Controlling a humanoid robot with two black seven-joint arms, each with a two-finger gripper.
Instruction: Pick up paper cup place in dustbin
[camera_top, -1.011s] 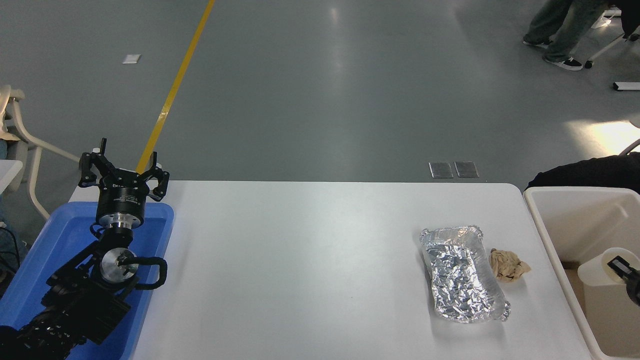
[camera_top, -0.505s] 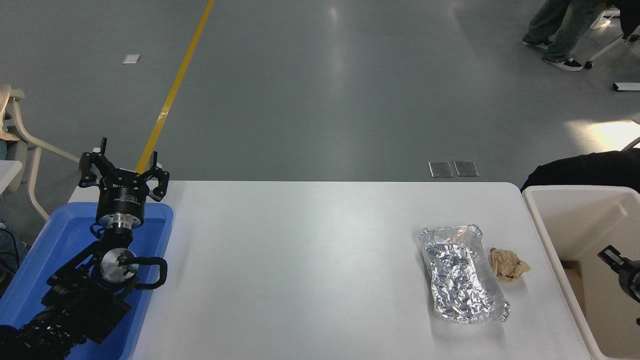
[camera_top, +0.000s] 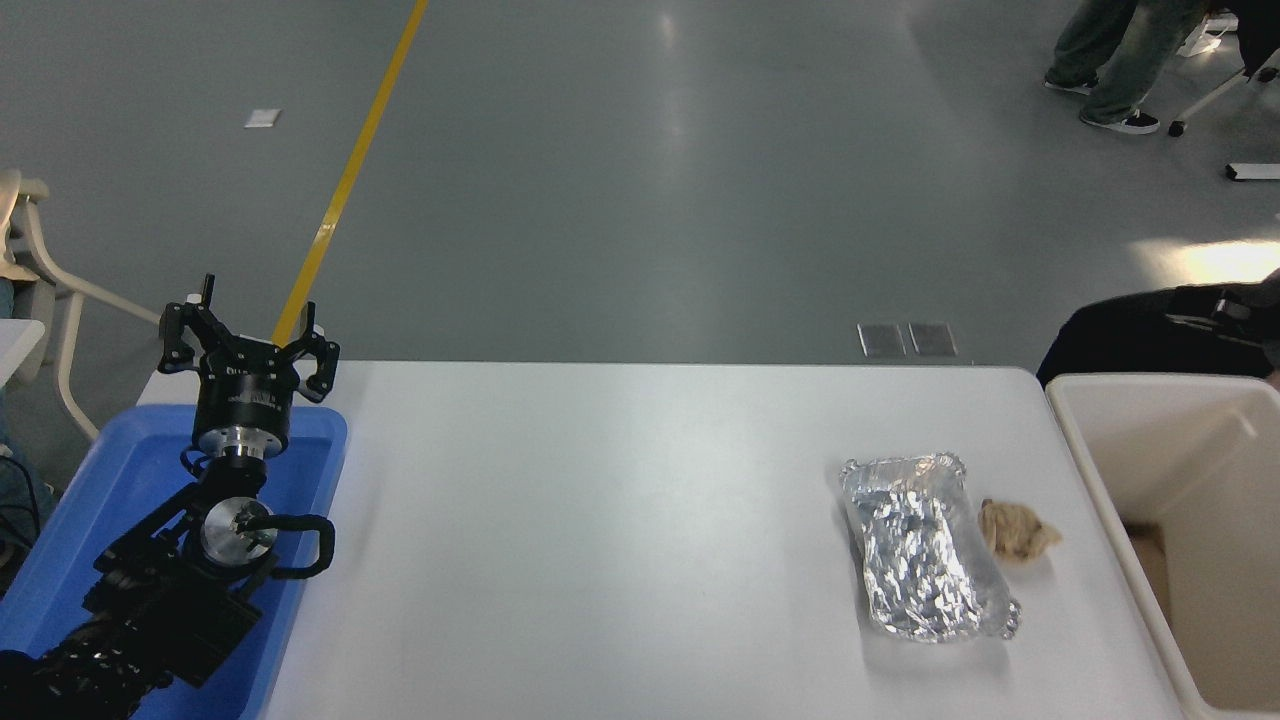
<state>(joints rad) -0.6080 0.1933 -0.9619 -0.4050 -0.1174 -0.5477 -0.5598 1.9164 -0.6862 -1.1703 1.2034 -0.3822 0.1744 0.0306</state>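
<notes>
The cream-white dustbin (camera_top: 1170, 450) stands at the table's right edge, partly cut off by the picture. The paper cup is not in view; what shows of the bin's inside holds no cup. A blurred black shape with gripper-like parts (camera_top: 1222, 310) sits at the right edge just beyond the bin's far rim; it looks like my right gripper, and its state cannot be made out. My left gripper (camera_top: 245, 345) is open and empty, parked over the blue tray (camera_top: 110, 500) at the lower left.
A crinkled silver foil tray (camera_top: 925, 545) lies on the white table (camera_top: 600, 520) at the right, with a crumpled brown paper ball (camera_top: 1015, 530) beside it. A person's legs (camera_top: 1110, 60) show on the floor at the top right. A chair (camera_top: 40, 260) stands at the far left.
One second ago my right gripper held the paper cup over the dustbin. Half a second ago the cup was gone from it. The gripper has since left the bin and a black shape rose behind it.
</notes>
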